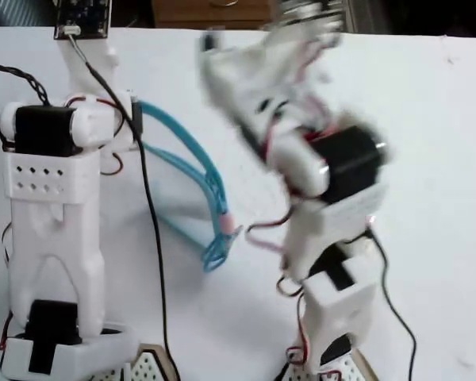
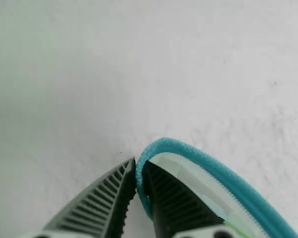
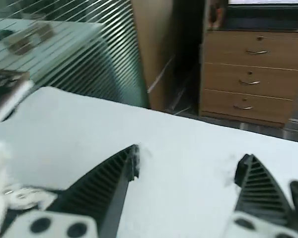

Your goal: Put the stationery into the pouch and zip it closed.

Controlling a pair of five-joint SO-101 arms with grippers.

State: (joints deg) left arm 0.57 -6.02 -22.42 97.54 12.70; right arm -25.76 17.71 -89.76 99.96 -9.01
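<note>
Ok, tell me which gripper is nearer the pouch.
Left. The left gripper is shut on the teal rim of the pouch, touching it. The right gripper is open and apart from it, over the table.

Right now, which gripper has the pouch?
The left gripper: it is pinched shut on the rim of the blue pouch. The right gripper is wide open, holding nothing.

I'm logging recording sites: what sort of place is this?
Probably an office or lab: a wooden cabinet with metal-handled drawers, a striped glass partition, and a white worktable in front of them.
</note>
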